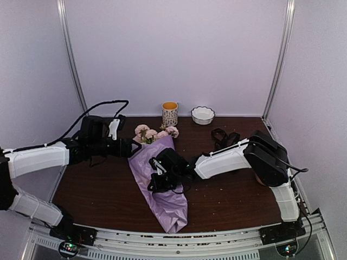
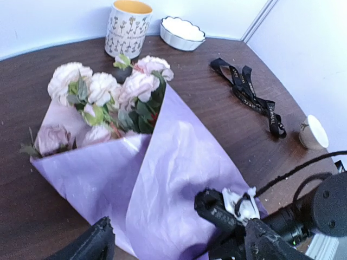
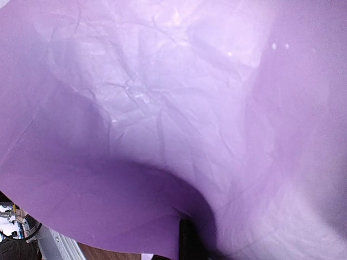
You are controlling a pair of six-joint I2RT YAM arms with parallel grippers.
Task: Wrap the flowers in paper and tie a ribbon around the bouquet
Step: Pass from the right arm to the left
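Top external view gives us the right claw (image 1: 158, 176) closed tight, lying on the middle of the paper (image 1: 169, 210); whether it nips a fold we cannot tell. We see the left claw (image 1: 132, 147) with jaws spread wide, holding nothing, just beside the paper's upper left edge. Wrapped in that lilac cone, the flowers (image 1: 156, 132) poke out toward the back wall. The ribbon (image 1: 224, 138) lies loose on the table (image 1: 233, 195), well right, near a mug (image 1: 169, 114) and bowl (image 1: 203, 115).
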